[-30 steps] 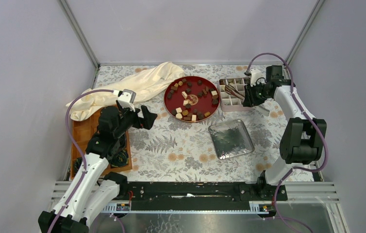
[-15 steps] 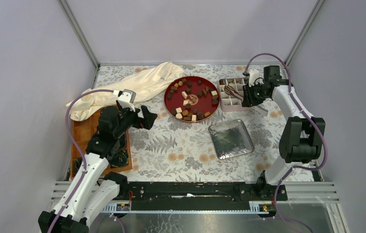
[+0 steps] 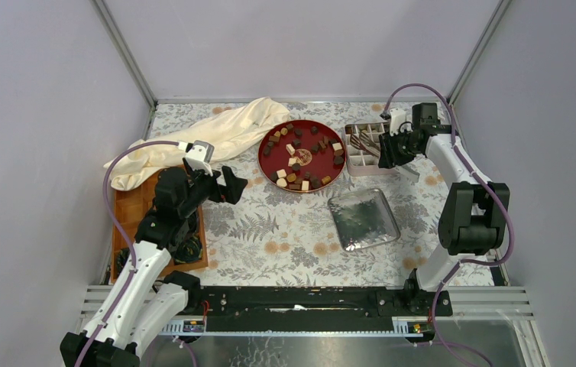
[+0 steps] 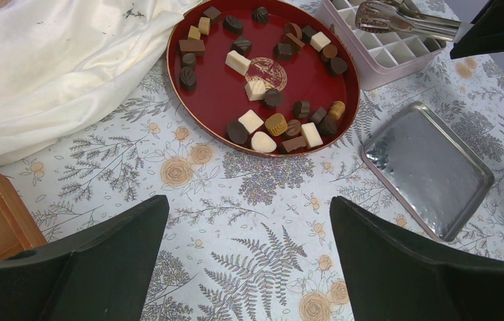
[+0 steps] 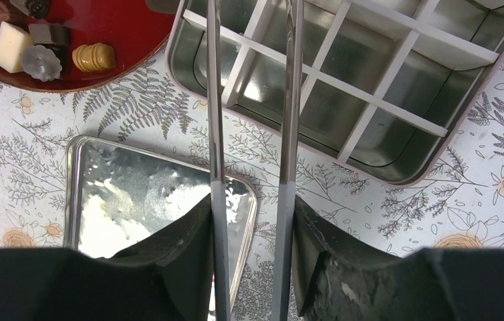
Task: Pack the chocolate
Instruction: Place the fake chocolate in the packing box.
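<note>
Holding the tongs (image 5: 214, 100) by both arms lets my right gripper (image 5: 250, 214) squeeze them; they stand spread, nothing seen between, above the divided box (image 5: 369, 97). The chocolate (image 4: 256, 89) lies on the red tray (image 4: 212, 93); my left gripper (image 4: 248, 207) hangs wide open.

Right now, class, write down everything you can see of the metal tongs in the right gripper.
The tongs look like shiny, silver metal. They have two thin, straight arms with a gap between them, and the left wrist view shows broader, spoon-like tips. The right gripper pinches the arms from outside, one finger against each. The tongs reach out over the divided box; whether they touch it cannot be told.
</note>
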`<action>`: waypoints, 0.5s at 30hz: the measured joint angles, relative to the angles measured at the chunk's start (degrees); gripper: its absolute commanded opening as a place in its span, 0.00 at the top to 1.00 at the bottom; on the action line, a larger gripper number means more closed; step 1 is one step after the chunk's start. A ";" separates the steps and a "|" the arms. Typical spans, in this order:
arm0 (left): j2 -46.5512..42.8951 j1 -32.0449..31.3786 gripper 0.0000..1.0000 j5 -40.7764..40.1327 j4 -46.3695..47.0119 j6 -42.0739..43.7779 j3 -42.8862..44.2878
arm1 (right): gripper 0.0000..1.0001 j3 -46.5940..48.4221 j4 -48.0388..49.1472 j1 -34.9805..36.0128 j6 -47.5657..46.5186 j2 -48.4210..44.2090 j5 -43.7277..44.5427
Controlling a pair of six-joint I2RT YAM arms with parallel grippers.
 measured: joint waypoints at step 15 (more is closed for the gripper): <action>0.00 0.00 0.01 -0.02 0.00 0.00 0.00 | 0.57 -1.18 1.49 0.00 0.24 -5.81 -4.52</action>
